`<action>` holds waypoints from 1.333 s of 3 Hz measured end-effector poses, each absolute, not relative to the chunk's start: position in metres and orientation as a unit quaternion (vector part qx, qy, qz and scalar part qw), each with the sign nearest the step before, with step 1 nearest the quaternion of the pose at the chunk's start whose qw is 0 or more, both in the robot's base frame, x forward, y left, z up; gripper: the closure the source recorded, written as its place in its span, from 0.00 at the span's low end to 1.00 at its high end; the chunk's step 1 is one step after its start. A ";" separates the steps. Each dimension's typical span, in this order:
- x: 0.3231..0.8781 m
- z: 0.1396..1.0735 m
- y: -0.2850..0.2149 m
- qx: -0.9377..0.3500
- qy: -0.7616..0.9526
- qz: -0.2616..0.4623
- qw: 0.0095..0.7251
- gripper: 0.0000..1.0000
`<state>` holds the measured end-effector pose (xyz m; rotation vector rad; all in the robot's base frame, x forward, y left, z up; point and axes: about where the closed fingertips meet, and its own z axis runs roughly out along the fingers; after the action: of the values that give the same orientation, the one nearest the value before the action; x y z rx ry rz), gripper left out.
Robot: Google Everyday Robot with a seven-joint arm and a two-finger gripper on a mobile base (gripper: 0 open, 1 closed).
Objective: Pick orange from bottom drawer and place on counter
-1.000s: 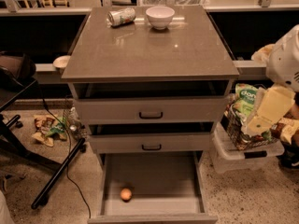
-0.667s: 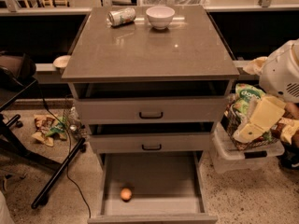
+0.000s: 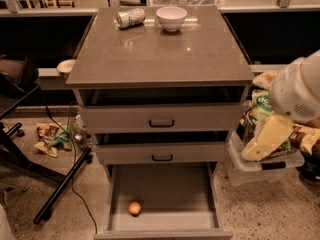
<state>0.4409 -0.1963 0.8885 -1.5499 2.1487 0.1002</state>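
Note:
The orange [image 3: 134, 208] lies on the floor of the open bottom drawer [image 3: 162, 219], near its front left. The counter [image 3: 160, 46] is the flat grey-brown top of the cabinet. My gripper [image 3: 261, 143] hangs at the right side of the cabinet, level with the middle drawer, below a white arm housing [image 3: 299, 91]. It is well to the right of and above the orange and holds nothing that shows.
A white bowl [image 3: 171, 18] and a tipped can [image 3: 130, 17] sit at the back of the counter. The two upper drawers [image 3: 161, 120] stand slightly open. A clear bin with snack bags [image 3: 267, 161] on top stands right of the cabinet. A black stand leg [image 3: 62, 184] and litter lie at the left.
The arm and gripper have moved left and down, closer to the cabinet's right side. The orange and the drawers have not moved.

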 end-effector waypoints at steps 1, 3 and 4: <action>0.437 0.819 -0.179 -0.577 0.772 0.062 0.260 0.00; 0.451 0.702 -0.138 -0.554 0.756 0.138 0.319 0.00; 0.451 0.702 -0.138 -0.554 0.756 0.138 0.319 0.00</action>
<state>0.4508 -0.1381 0.7023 -1.4580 1.9891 0.3626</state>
